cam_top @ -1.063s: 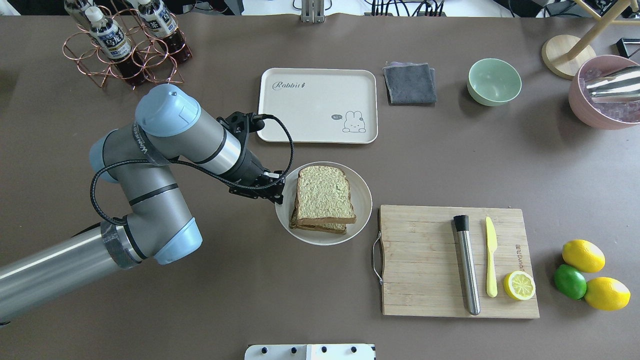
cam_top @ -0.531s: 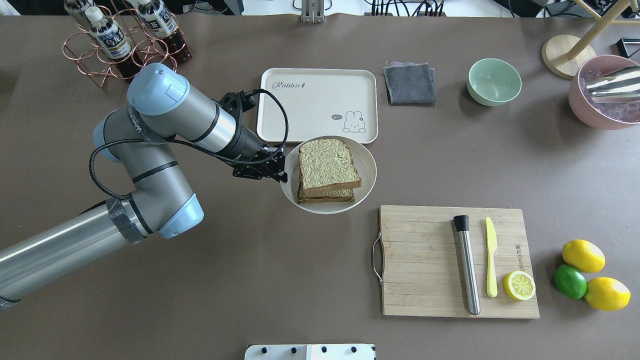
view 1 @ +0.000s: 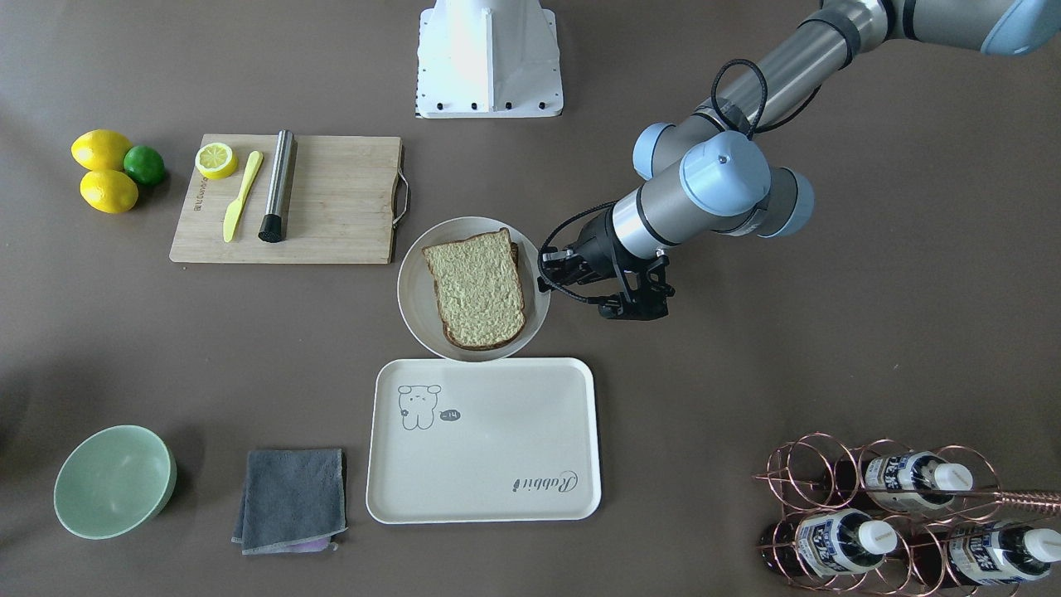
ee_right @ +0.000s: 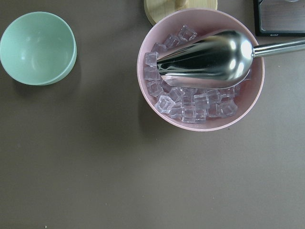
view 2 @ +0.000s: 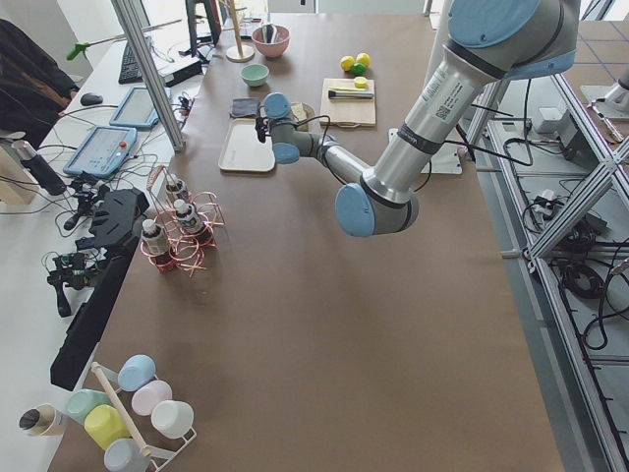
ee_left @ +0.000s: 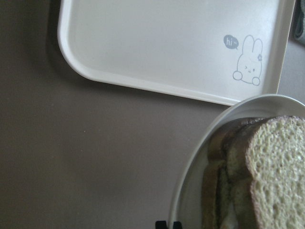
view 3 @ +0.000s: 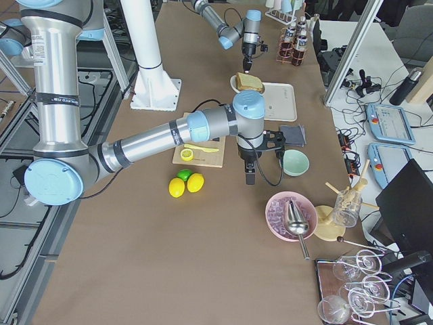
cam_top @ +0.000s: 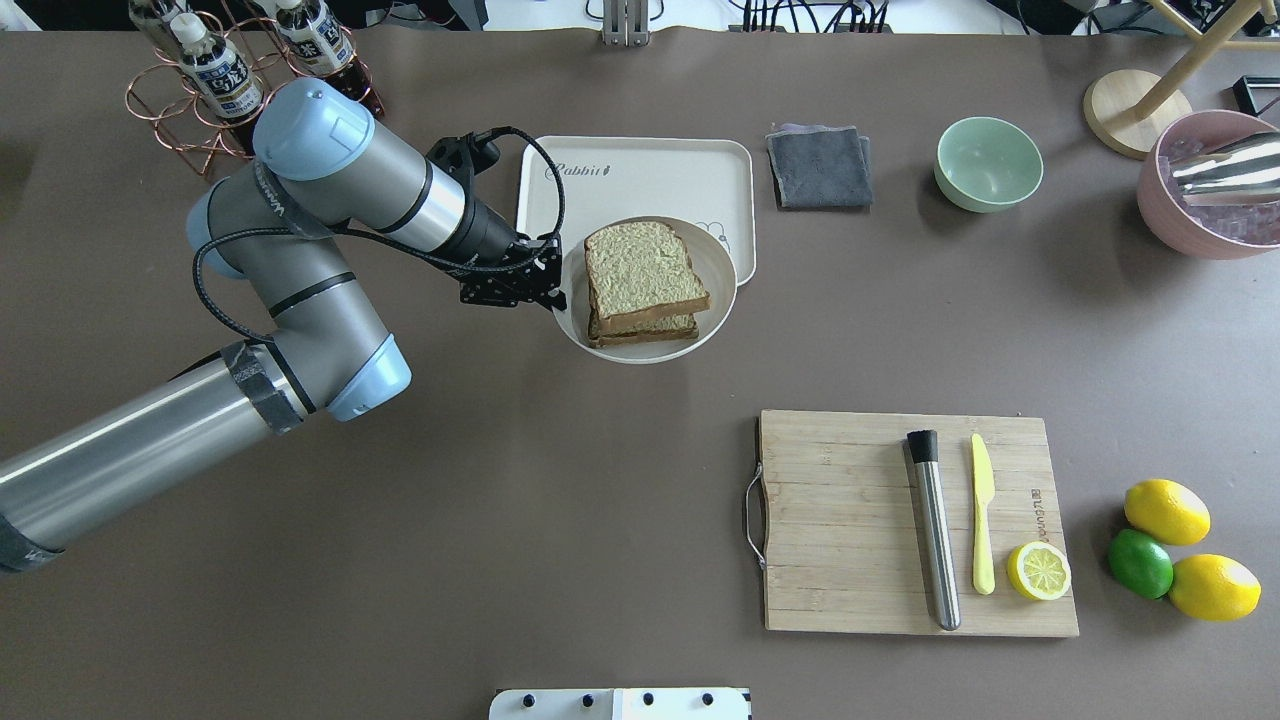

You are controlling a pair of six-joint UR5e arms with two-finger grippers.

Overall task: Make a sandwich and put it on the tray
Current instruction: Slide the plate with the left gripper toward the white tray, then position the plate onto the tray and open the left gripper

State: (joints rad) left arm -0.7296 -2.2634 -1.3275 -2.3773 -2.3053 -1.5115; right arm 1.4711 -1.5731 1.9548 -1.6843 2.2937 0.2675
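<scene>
Carrying the plate (cam_top: 650, 352) by its rim, pinched in the left end effector (cam_top: 556, 296), we bring the sandwich (cam_top: 643, 268) away from the cutting board (cam_top: 850, 520) to the tray (cam_top: 640, 160), whose near edge it now overlaps, seemingly airborne; moving it further over the tray and set-down remain. The right end effector (view 3: 249, 177) is open and empty, holding still above the table.

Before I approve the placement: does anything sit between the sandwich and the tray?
Nothing visible does. The tray holds nothing, and the white plate carrying the sandwich, gripped by the left gripper, is at its robot-side edge.
</scene>
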